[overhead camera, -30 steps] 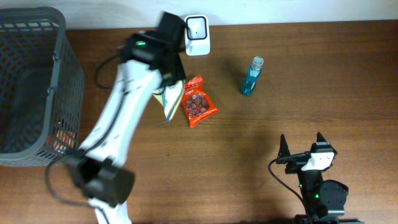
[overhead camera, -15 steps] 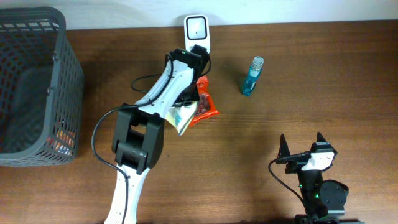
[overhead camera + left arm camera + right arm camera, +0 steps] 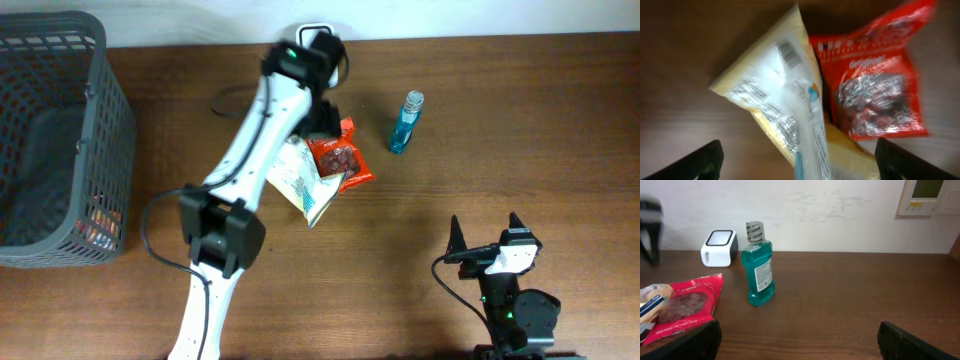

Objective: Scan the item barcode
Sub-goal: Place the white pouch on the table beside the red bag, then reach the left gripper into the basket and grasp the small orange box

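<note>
Your left gripper point(image 3: 800, 164) hangs over the packet point(image 3: 303, 180), jaws wide, holding nothing. The packet lies flat mid-table, barcode up, touching the red bag point(image 3: 342, 160) on its right, nearer than the scanner point(image 3: 719, 247). Your right gripper point(image 3: 485, 232) is wide too, near right.

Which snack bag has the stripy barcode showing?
The pale yellow bag: its barcode sits near one pointed corner. The red bag beside it shows only its printed front.
</note>
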